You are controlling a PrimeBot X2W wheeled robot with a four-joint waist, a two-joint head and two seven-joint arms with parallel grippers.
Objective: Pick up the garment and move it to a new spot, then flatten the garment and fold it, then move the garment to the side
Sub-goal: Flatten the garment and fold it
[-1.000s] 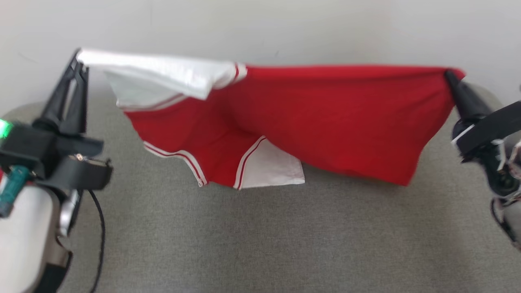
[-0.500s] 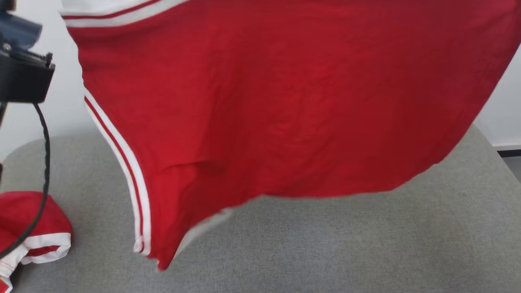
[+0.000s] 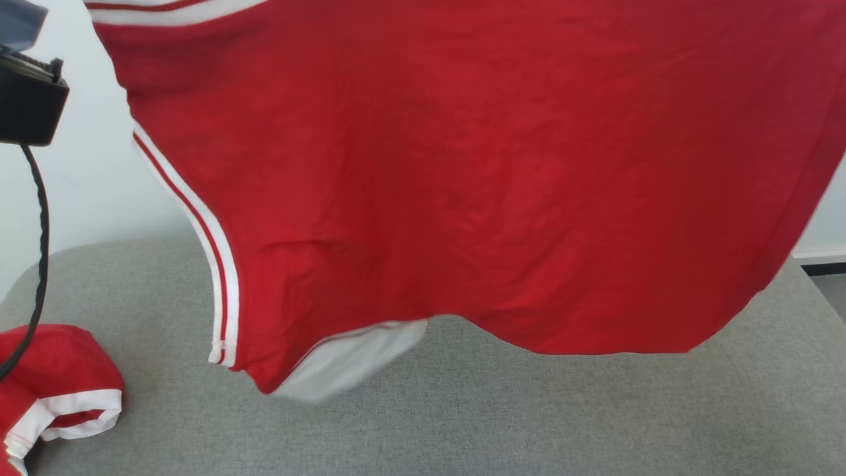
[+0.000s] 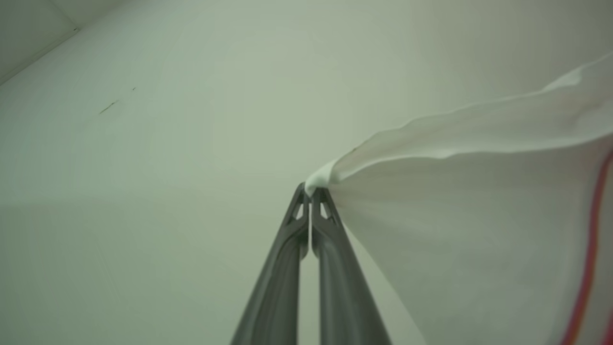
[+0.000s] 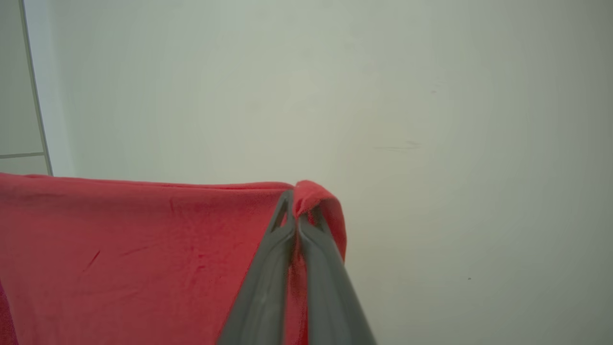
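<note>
Grey woven upholstery (image 3: pixel 529 410) spreads across the lower part of the head view, with a pale wall (image 3: pixel 86 185) rising behind it at nine o'clock. Over that surface hangs the garment (image 3: pixel 462 165), a red shirt spread like a curtain from ten o'clock round to three o'clock. Its lower edge seems to hang free of the cushion, though the white sleeve (image 3: pixel 350 360) drooping at six o'clock comes near it; whether it touches I cannot tell.

In the left wrist view the left gripper (image 4: pixel 311 190) has its two fingers pressed together on a white corner (image 4: pixel 322 177) of the cloth, which fans away toward three o'clock. In the right wrist view the right gripper (image 5: pixel 293 207) is pinched tight on a red corner (image 5: pixel 318 194) that folds over its tips, the fabric stretching off toward nine o'clock. Holding two upper corners well apart looks deliberate: the shirt's own weight pulls it into one plane, which should let it be laid down flat and ready for folding.

The red body shows only soft creases. A white-and-red striped trim (image 3: pixel 215 264) runs down from ten o'clock to seven o'clock.

At eight o'clock a second red-and-white bundle (image 3: pixel 59 383) lies on the upholstery, with a black cable (image 3: pixel 41 218) trailing across it from a dark housing (image 3: pixel 26 99) at ten o'clock.
</note>
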